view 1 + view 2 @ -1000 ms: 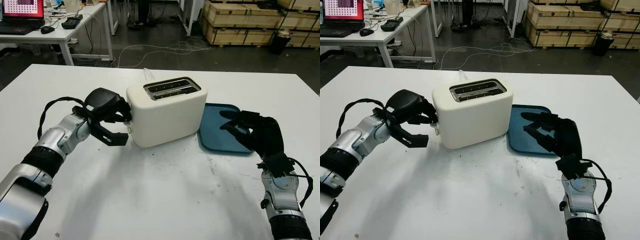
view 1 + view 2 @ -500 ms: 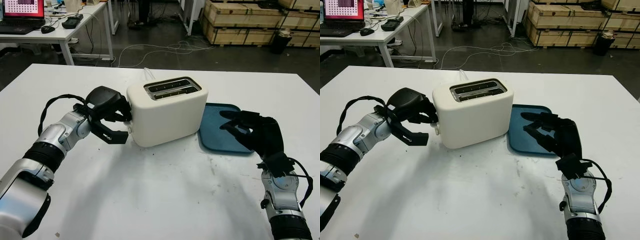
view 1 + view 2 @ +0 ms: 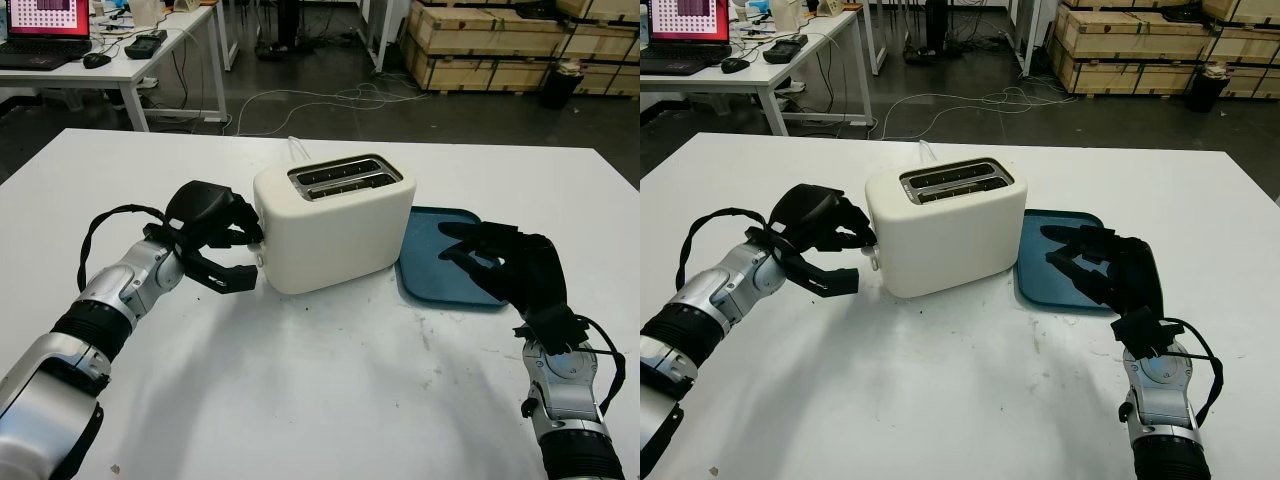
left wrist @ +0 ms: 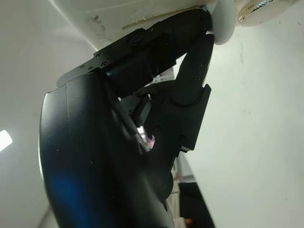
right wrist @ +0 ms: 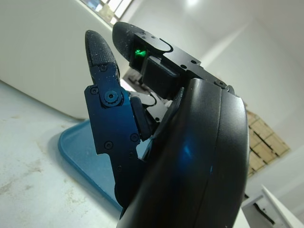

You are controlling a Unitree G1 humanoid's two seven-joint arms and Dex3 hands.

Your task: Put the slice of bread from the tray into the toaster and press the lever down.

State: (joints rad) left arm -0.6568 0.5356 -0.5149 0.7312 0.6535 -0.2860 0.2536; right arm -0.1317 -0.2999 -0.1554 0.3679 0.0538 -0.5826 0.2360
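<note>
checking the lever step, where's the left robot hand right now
In the left eye view the left robot hand is at the toaster's left end, fingertips on the lever knob.

Toaster (image 3: 333,222) mid-table (image 3: 300,400); tray (image 3: 440,262) just right; left hand (image 3: 215,240) at toaster's left end.

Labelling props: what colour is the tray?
Blue; the tray shows best in the right eye view.

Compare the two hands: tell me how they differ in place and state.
The left hand is at the toaster's lever end, fingers curled against it; the right hand hovers open above the blue tray, touching nothing. Both are black and hold nothing.
</note>
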